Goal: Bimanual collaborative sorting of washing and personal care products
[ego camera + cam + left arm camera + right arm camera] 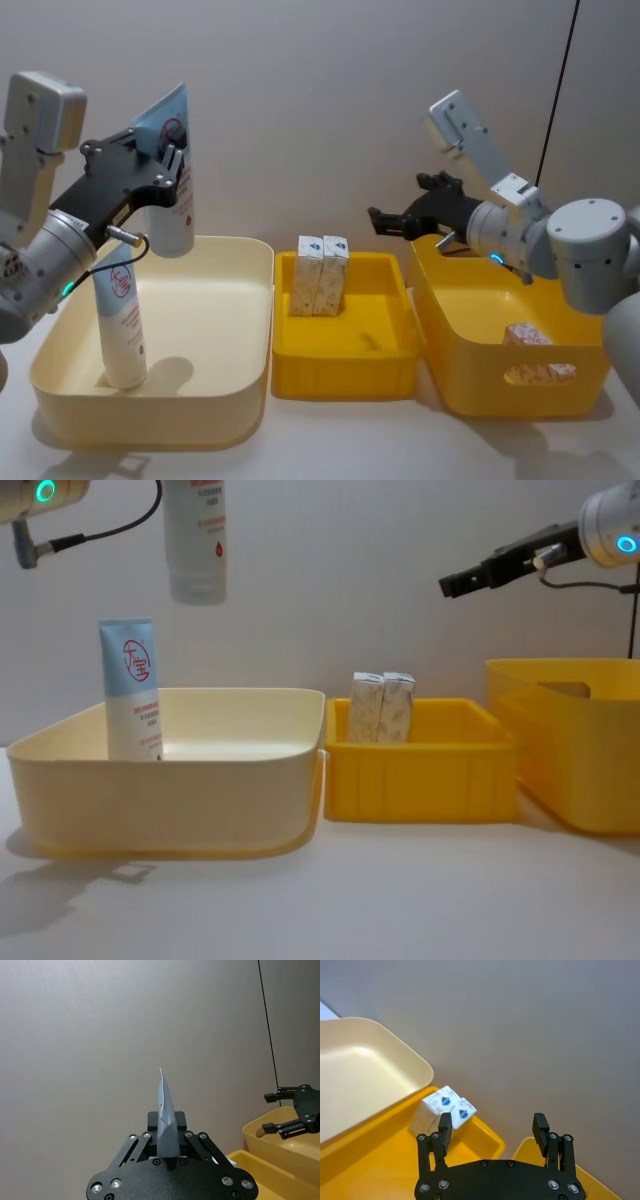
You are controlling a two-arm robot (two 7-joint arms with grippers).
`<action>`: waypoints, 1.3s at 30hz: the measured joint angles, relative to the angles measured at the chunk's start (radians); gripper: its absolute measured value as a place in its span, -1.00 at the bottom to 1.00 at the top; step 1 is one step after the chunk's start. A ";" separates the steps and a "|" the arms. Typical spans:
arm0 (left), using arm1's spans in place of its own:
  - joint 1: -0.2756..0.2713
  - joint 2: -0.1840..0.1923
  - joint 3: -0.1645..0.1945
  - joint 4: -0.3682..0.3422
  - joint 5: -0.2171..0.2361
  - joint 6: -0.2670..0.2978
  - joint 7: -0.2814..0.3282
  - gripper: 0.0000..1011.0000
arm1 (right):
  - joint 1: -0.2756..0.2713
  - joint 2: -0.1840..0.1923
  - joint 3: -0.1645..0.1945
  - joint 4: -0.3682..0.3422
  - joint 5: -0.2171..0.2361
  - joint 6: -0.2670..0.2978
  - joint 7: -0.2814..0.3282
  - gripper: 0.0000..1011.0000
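I am watching the left gripper point(174, 163) hanging high over the cream bin point(170, 770) on the robot's left, its jaws pinching a white squeeze tube point(172, 220) near the flat light-blue end, so the tube is dangling cap-down, well clear of the bin's rim. In the left wrist view the crimped blue end is sticking up between the two black fingers point(181, 1121), which are pressing on it from both sides. A second tube point(130, 690) is standing upright inside the cream bin, toward its left side, with the red round logo facing me.

The right gripper point(492, 1125) is hovering in the air with its jaws spread wide and nothing between them, above the seam where the small yellow tray point(420, 770) is meeting the tall yellow bin point(570, 770) on the robot's right. Two cream cartons point(381, 708) are standing side by side, touching, against the tray's back left corner. Low in the tall yellow bin I am making out what is probably another carton point(535, 350) lying down, though the wall is hiding part of it. All three containers are sitting in a row on the pale bench point(400, 900).
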 joint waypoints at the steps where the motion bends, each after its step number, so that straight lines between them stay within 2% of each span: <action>1: 0.001 0.000 0.000 -0.001 0.001 0.001 0.001 -0.61 | -0.001 0.000 -0.001 -0.003 0.003 -0.002 0.009 0.98; 18: 0.016 -0.007 -0.004 -0.028 0.014 0.029 0.009 -0.61 | -0.020 0.013 -0.032 -0.071 0.081 -0.046 0.203 0.98; 22: 0.020 -0.008 -0.004 -0.033 0.016 0.036 0.012 -0.61 | -0.019 0.015 -0.039 -0.071 0.095 -0.059 0.236 0.98; 30: 0.030 -0.010 -0.009 -0.044 0.022 0.048 0.019 -0.61 | -0.020 0.005 -0.049 -0.073 0.117 -0.051 0.263 0.98; 39: 0.034 -0.013 -0.012 -0.044 0.025 0.051 0.020 -0.61 | -0.001 -0.024 -0.043 -0.035 0.177 -0.028 0.331 0.98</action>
